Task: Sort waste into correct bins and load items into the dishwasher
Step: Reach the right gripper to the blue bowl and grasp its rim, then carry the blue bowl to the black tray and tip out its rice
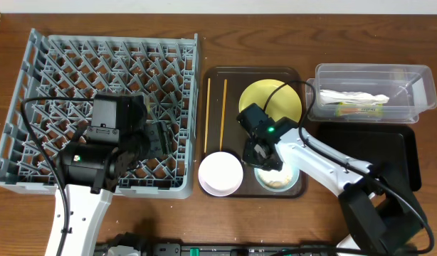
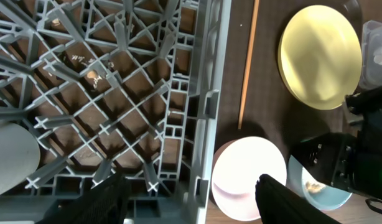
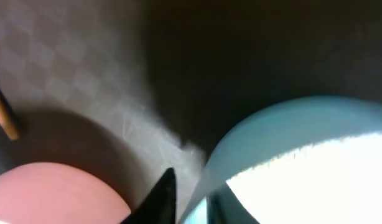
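The light blue bowl [image 1: 286, 183] holds beige crumbs [image 2: 312, 185] and sits at the front right of the brown serving tray [image 1: 233, 75]. My right gripper [image 1: 265, 158] straddles the bowl's left rim, one finger outside and one inside [image 3: 191, 205], shut on it. The pinkish-white bowl [image 1: 220, 173] stands beside it, and the yellow plate [image 1: 270, 99] and two chopsticks [image 1: 207, 114] lie behind. My left gripper [image 2: 191, 199] is open and empty over the front right corner of the grey dish rack [image 1: 76, 64].
The clear tub [image 1: 368, 71] at the back right holds the white tissue [image 1: 350, 96] and the green-and-orange wrapper [image 1: 357, 109]. The black tray [image 1: 375, 142] lies in front of it, partly under my right arm.
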Available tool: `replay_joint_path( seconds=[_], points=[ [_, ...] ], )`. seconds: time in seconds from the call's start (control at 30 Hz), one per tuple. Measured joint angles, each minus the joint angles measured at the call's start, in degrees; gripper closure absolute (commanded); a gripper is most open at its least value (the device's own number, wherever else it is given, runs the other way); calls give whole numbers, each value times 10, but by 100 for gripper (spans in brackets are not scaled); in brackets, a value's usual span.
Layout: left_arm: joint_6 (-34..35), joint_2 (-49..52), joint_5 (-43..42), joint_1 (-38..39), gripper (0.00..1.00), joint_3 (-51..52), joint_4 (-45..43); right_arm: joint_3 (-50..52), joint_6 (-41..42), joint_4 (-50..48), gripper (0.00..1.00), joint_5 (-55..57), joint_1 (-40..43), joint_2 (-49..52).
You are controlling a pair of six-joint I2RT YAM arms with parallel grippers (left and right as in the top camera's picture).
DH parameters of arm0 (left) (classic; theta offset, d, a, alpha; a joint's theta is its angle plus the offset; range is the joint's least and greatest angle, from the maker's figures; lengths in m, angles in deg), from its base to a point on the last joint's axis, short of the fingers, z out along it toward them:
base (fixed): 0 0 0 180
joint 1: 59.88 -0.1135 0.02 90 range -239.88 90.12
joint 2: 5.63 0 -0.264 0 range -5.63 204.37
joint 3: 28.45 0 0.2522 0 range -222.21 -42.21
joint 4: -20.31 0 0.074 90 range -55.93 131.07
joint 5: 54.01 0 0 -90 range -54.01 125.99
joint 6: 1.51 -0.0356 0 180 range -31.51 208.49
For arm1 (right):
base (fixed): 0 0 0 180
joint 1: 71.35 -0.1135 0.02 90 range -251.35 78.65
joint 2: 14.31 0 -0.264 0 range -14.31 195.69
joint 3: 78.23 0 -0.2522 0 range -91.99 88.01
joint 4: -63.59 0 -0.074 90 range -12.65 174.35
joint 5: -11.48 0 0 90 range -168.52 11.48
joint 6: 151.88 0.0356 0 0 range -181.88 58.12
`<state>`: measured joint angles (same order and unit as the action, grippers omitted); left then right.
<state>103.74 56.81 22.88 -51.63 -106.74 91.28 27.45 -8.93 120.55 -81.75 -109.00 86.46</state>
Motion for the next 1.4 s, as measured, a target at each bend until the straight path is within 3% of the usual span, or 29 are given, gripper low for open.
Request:
replay_joint_path(
  seconds=[0.13, 0.53, 0.77, 1.0, 1.23, 1.4],
  points=[
    [0, 0, 0, 0, 31, 0, 0, -1, -1, 1, 99, -2, 2, 0],
    [0, 0, 0, 0, 30, 0, 0, -13, -103, 6, 99, -6, 32, -10],
    [0, 0, 0, 0, 30, 0, 0, -13, -184, 2, 99, -92, 74, -97],
    [0, 0, 0, 0, 26, 0, 0, -14, -261, 59, 99, -183, 216, -199],
    [0, 0, 0, 0, 25, 0, 0, -11, -360, 99, 99, -292, 382, -212],
    [0, 0, 0, 0, 25, 0, 0, 34, -434, 61, 99, -404, 506, -212]
  ],
)
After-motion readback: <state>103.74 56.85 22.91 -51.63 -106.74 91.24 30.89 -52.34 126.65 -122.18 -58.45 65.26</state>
